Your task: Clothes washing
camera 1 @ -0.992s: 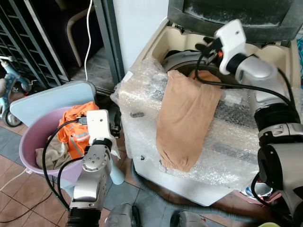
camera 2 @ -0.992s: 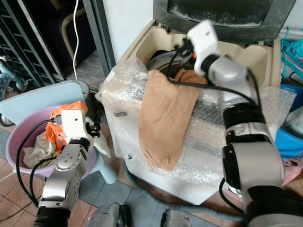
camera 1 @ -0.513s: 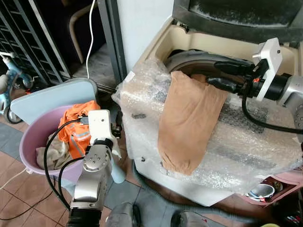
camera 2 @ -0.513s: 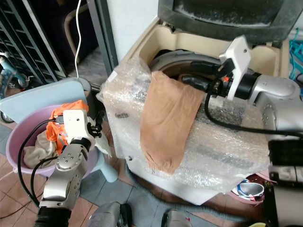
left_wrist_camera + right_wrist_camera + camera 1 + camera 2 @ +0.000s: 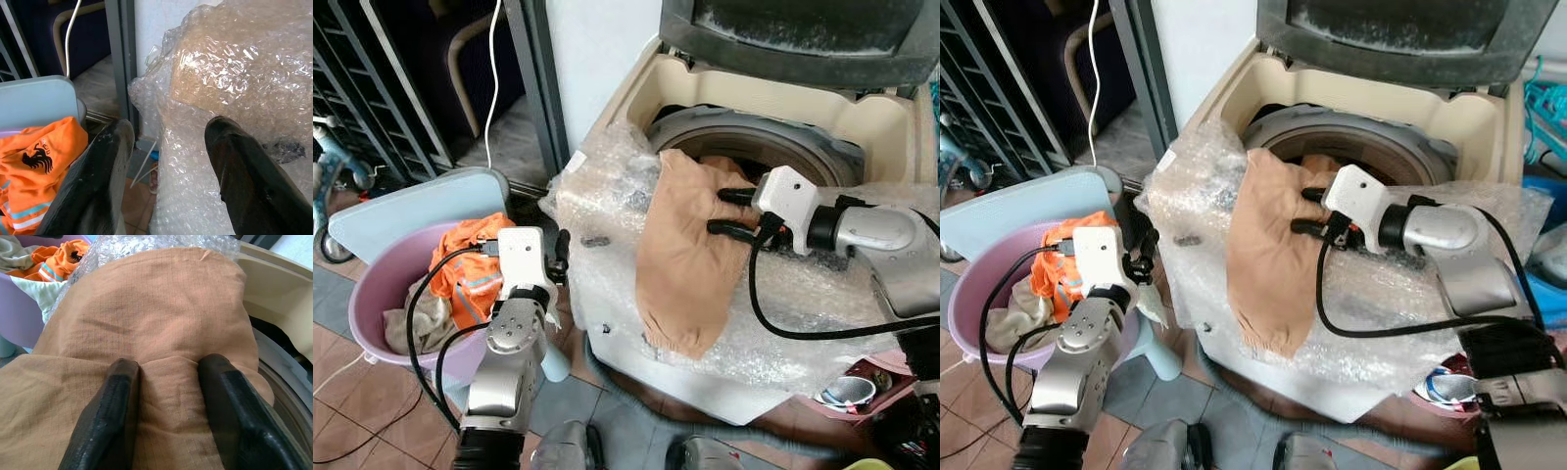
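Up close, right gripper (image 5: pixel 168 382) fingers spread, pressing into tan cloth (image 5: pixel 146 318); left gripper (image 5: pixel 168 147) agape, empty.

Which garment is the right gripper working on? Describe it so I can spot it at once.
Find the open top-loading washing machine wrapped in bubble wrap. Draped over its front rim, half in the drum, half hanging down outside, is a tan cloth, with the right gripper open and pressing into it. It is plain tan, unlike the orange garment in the purple basin.
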`<state>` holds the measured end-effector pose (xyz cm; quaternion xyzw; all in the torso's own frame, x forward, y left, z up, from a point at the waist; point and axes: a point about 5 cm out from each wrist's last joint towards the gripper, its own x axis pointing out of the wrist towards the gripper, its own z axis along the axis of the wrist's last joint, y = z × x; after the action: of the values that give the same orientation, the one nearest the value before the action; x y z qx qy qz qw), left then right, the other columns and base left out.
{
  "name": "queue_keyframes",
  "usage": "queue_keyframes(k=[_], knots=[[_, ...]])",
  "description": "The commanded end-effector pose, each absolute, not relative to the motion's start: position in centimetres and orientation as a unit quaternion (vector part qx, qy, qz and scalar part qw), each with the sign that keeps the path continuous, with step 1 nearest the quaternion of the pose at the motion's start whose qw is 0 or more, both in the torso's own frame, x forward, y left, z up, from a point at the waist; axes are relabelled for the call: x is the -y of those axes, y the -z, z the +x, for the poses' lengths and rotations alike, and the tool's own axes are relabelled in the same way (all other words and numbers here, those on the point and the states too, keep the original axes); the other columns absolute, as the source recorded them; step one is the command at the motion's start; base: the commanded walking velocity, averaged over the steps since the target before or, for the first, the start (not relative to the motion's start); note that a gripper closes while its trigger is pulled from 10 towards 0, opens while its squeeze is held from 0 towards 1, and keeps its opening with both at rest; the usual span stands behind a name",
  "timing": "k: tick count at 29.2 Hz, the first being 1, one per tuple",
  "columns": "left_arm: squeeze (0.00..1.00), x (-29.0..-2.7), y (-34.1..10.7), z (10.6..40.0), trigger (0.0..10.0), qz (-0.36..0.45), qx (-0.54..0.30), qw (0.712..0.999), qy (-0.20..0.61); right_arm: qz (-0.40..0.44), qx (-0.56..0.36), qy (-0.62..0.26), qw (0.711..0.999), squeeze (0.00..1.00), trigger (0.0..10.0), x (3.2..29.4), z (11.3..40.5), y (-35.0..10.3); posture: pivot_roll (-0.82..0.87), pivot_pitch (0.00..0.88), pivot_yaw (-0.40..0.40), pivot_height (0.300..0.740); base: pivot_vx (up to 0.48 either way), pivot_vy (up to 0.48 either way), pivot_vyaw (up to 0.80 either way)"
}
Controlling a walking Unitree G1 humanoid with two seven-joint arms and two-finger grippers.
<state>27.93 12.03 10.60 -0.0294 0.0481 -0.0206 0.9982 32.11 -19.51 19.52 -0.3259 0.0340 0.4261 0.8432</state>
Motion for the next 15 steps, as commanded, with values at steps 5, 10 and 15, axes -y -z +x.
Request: queue_keyframes(k=[5, 10, 15], knots=[[0.0, -12.1, -10.6, 27.9, 10.0, -0.035, -0.051, 0.998, 0.016, -0.356, -0.052, -0.368, 0.857, 0.0, 0.0, 20.8, 33.2, -19.3, -0.04, 0.083, 0.053, 0.74, 0.0, 0.0, 0.0], [0.0, -12.0, -10.6, 28.0, 10.0, -0.037, -0.052, 0.998, 0.017, -0.358, -0.047, -0.268, 0.893, 0.0, 0.0, 22.6, 35.1, -20.2, -0.04, 0.085, 0.052, 0.74, 0.0, 0.0, 0.0], [0.0, -12.0, -10.6, 28.0, 10.0, -0.039, -0.053, 0.998, 0.016, -0.263, 0.003, -0.128, 0.956, 0.0, 0.0, 24.3, 37.5, -23.5, -0.04, 0.086, 0.051, 0.74, 0.0, 0.0, 0.0]])
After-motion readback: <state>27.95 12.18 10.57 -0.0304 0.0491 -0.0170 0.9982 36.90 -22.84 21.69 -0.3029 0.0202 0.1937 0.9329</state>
